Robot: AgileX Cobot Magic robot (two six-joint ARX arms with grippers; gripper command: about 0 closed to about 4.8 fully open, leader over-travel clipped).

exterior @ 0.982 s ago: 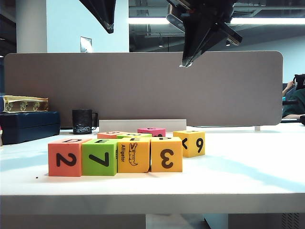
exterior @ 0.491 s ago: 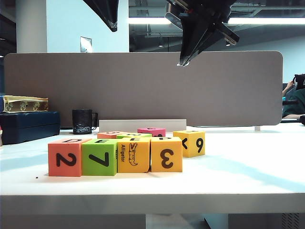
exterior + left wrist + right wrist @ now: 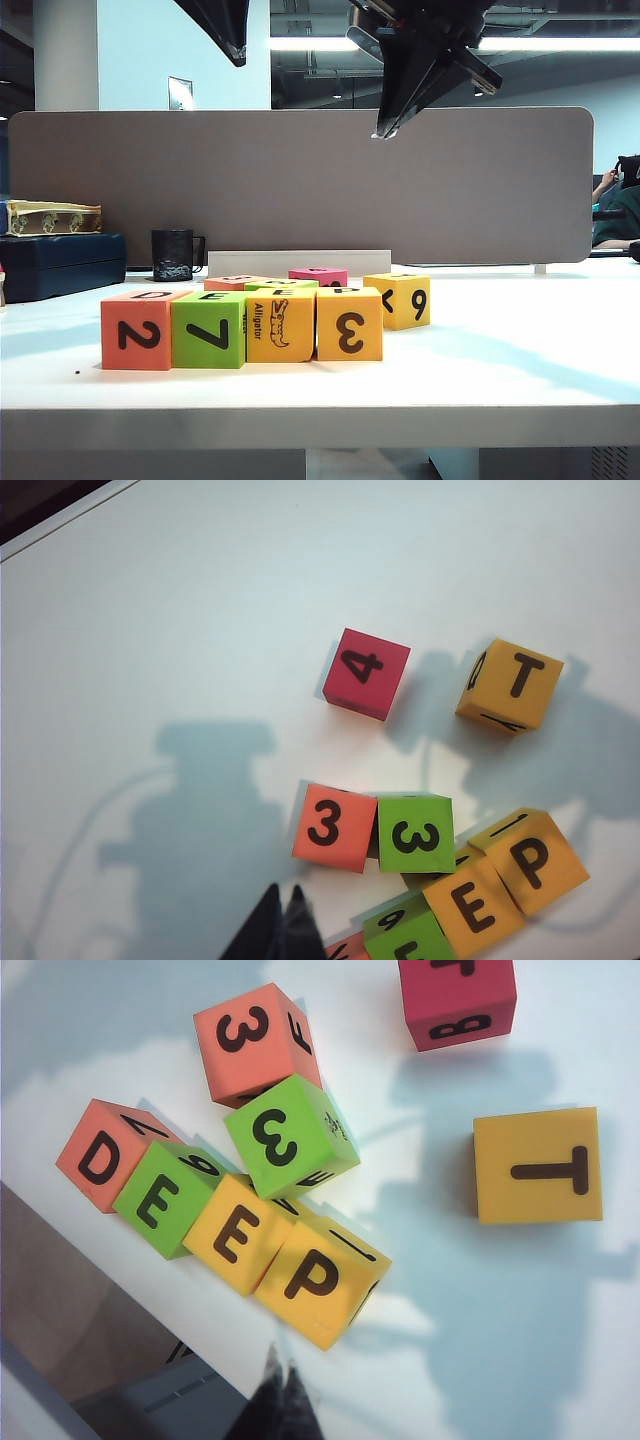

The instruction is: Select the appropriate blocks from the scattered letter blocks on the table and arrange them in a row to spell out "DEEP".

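Four blocks (image 3: 225,1220) reading DEEP are lined up touching near the table's (image 3: 480,385) front edge. Both the left gripper (image 3: 280,920) and the right gripper (image 3: 280,1395) are held closed and empty, high above at twelve o'clock.

Pretty clearly an open-plan office being used as a robot test bench. The white desk (image 3: 520,370) has a grey fabric privacy divider (image 3: 300,185) running along its back edge, the usual cubicle kind. Above the divider you can see long strip lights (image 3: 560,44) and exposed ceiling ductwork, plus a pale blue wall (image 3: 170,50) and a white column. At the desk's back left corner sit a dark mug (image 3: 173,255) and a navy case (image 3: 60,265) with a gold-patterned box (image 3: 50,217) stacked on it. Past the divider's right end, a seated person's arm (image 3: 605,185) is just visible at another workstation.
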